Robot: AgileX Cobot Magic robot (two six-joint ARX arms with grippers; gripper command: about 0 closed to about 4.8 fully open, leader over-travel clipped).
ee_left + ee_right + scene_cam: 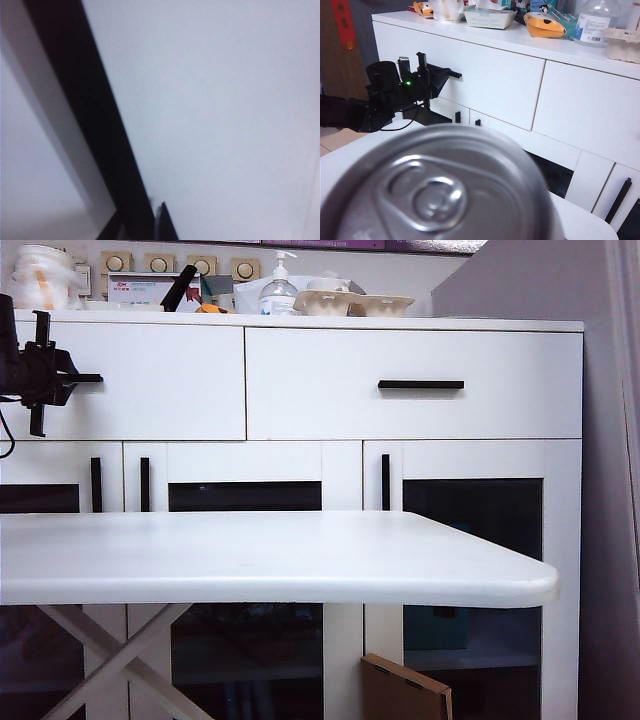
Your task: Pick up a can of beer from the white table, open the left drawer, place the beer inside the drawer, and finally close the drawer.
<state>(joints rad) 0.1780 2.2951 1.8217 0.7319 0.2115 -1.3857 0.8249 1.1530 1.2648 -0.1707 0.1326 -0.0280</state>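
Observation:
The left drawer [160, 380] is a white front with a thin black bar handle [85, 100]. My left gripper [82, 378] is at the far left of the exterior view, shut on that handle; its tips [142, 227] straddle the bar. The drawer front sits flush with the cabinet. The can of beer [435, 185] fills the right wrist view, silver top and pull tab facing the camera, raised above the white table [300, 560]. It hides my right gripper's fingers, which hold it. Neither the can nor the right gripper shows in the exterior view.
A right drawer with the same black handle [420, 385] sits beside the left one. On the cabinet top stand a pump bottle [279, 290], egg trays [350, 303] and boxes. Below are dark glass doors [470, 540]. A cardboard piece [405, 690] leans on the floor.

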